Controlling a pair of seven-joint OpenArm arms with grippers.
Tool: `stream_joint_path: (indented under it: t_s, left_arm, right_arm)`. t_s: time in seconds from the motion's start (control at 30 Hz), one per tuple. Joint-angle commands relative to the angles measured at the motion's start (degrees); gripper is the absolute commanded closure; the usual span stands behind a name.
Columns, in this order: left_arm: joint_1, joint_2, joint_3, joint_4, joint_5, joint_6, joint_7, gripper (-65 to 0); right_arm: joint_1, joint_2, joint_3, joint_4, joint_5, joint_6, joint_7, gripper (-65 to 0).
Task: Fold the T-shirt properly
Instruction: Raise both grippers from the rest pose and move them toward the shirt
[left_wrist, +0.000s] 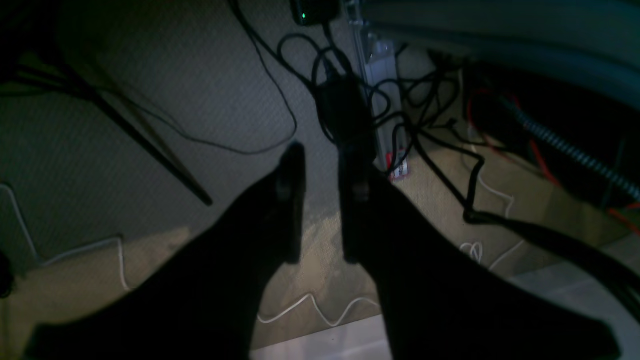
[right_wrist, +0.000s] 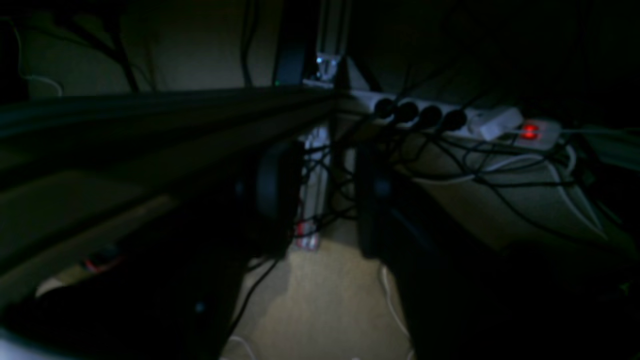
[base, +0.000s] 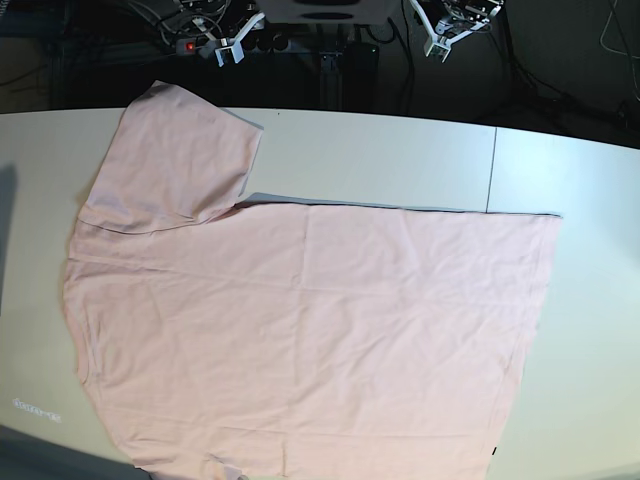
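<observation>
The pale pink T-shirt is spread flat on the white surface. The left fingers and right fingers are seen parted, holding nothing, above the carpeted floor.

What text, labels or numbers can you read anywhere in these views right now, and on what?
None can be read.
T-shirt: plain pink side up, no lettering showing.
Faint mark on the table: too small to read.
Red-and-white tag among the floor cables: blurred.
</observation>
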Motion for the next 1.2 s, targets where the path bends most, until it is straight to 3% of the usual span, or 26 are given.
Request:
stream_joint_path:
  t_s: [0.0, 0.57, 0.87, 1.17]
  left_arm:
    - [0.31, -0.28, -0.04, 0.48, 0.02, -1.27, -0.44, -15.2]
    - [-0.28, 0.04, -0.04, 3.69, 0.11, -2.29, -3.85, -15.2]
    - [-0.15, 0.04, -0.04, 3.69, 3.04, -2.27, -6.47, -15.2]
    - [0.0, 0.02, -0.04, 3.69, 3.08, -2.29, -6.38, -15.2]
  right_arm:
    - [-0.42, 0.31, 0.2, 0.48, 0.09, -3.58, 0.7, -22.5]
    - [-2.47, 0.28, 0.2, 2.16, 0.07, -3.58, 0.7, -22.5]
    - [-2.45, 0.28, 0.2, 2.23, -0.04, -3.61, 0.7, -22.5]
    - [-2.45, 0.28, 0.2, 2.64, -6.71, -3.58, 0.68, -22.5]
